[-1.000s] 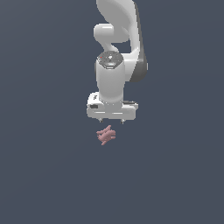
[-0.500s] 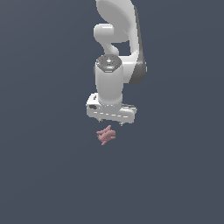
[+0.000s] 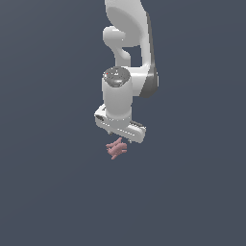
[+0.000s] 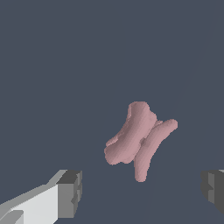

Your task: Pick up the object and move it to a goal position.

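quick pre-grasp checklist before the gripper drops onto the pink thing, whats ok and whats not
1. Gripper open: ok; the fingers stand wide apart.
2. Pink object in sight: ok, unobstructed in the wrist view.
3. Object between the finger lines: ok in the wrist view.
4. Object touched or gripped: not ok, it lies apart from both fingers.
5. Gripper over the object: ok in the exterior view.
6. Goal position: cannot tell, no marker visible.

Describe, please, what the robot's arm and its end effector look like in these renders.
The arm is glossy white with rounded, tube-like links, dark grey seams at the joints and a grey cap on the wrist. The end effector is a white crossbar, wider than the wrist. In the wrist view its fingers are blocky, with dark grey pads. No cables or markings show.
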Controlling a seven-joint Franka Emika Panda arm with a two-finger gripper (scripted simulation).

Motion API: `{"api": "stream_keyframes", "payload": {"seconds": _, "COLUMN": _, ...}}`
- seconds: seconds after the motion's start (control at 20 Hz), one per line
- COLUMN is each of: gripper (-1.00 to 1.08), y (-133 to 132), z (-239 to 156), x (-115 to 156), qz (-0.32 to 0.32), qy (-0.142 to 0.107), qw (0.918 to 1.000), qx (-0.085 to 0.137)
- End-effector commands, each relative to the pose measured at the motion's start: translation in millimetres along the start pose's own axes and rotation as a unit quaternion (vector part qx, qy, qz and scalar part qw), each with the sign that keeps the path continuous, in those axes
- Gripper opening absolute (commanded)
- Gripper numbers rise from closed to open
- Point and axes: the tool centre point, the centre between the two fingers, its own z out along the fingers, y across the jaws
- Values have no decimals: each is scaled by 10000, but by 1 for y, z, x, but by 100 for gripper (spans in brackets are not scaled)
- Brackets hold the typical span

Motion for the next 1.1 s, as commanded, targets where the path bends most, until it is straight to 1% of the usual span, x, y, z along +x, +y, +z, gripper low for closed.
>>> {"api": "stream_keyframes", "payload": {"seconds": 0.0, "gripper": 100, "y": 2, "z": 5, "x": 2, "qz": 369, "qy": -9, "qw": 9993, "qx": -9}}
{"api": "stream_keyframes", "payload": {"seconds": 0.25, "gripper": 100, "y": 6, "z": 14, "x": 4, "qz": 1091, "qy": -21, "qw": 9940, "qx": -30}}
{"api": "stream_keyframes", "payload": {"seconds": 0.55, "gripper": 100, "y": 10, "z": 24, "x": 8, "qz": 1872, "qy": -25, "qw": 9823, "qx": -59}}
{"api": "stream_keyframes", "payload": {"seconds": 0.85, "gripper": 100, "y": 13, "z": 30, "x": 10, "qz": 2391, "qy": -23, "qw": 9710, "qx": -80}}
{"api": "stream_keyframes", "payload": {"seconds": 1.05, "gripper": 100, "y": 15, "z": 33, "x": 11, "qz": 2590, "qy": -21, "qw": 9658, "qx": -89}}
